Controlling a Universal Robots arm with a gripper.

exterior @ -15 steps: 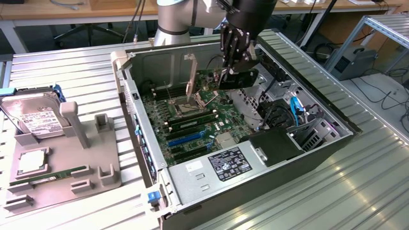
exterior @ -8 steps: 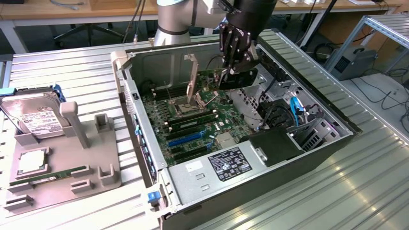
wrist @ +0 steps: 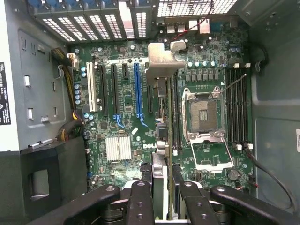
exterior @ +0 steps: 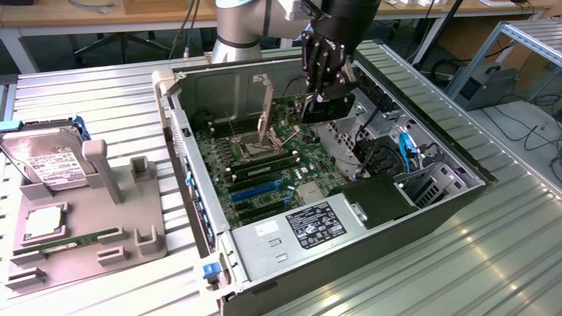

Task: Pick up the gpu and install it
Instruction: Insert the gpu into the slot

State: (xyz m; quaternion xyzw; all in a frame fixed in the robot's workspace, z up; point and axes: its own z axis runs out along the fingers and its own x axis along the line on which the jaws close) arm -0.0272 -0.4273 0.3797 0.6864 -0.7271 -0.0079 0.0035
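GPU (exterior: 328,108) gripped over the open computer case (exterior: 378,257)
The card (wrist: 160,171) is held edge-on between the jaws of the gripper (exterior: 330,91), which are closed on it. It is suspended above the motherboard (wrist: 124,101), clear of the blue slot (wrist: 137,89), with its silver bracket (wrist: 161,63) turned toward the vented case wall.
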